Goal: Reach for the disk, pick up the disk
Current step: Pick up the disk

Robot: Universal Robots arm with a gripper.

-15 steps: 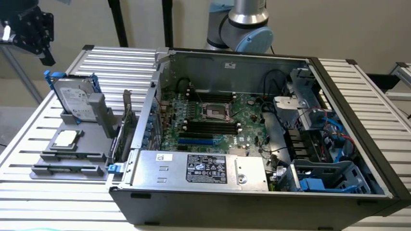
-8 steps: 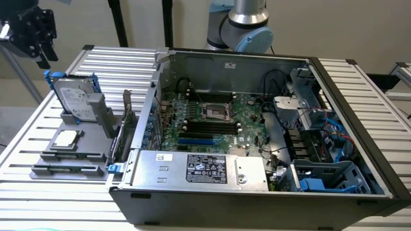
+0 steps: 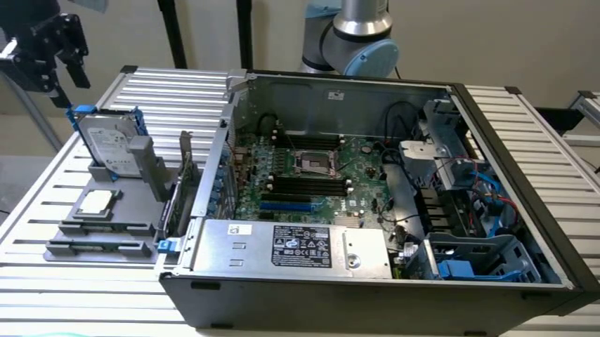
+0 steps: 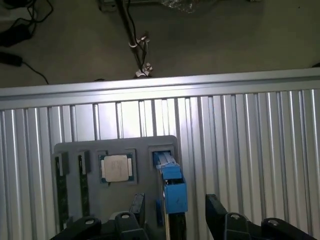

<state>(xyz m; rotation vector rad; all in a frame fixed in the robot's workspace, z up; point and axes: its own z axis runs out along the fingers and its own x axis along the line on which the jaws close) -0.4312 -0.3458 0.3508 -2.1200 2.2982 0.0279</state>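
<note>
The disk (image 3: pixel 106 143) stands upright on its edge in a slot of the grey holder (image 3: pixel 140 184), silver-grey with a white label and a blue bracket around it. My black gripper (image 3: pixel 63 76) hangs above it, off toward the exterior view's left, and does not touch it. The wrist view looks down on the disk (image 4: pixel 171 186) edge-on, its blue bracket on top. My gripper (image 4: pixel 176 206) is open, with one dark finger (image 4: pixel 137 206) on each side of the disk and a clear gap to both.
A small square silver chip (image 3: pixel 97 202) lies in the same holder beside the disk. To the exterior view's right stands an open computer case (image 3: pixel 525 175) with a motherboard and a silver box (image 3: pixel 291 246). The slatted metal table (image 3: pixel 178 88) ends just beyond the holder.
</note>
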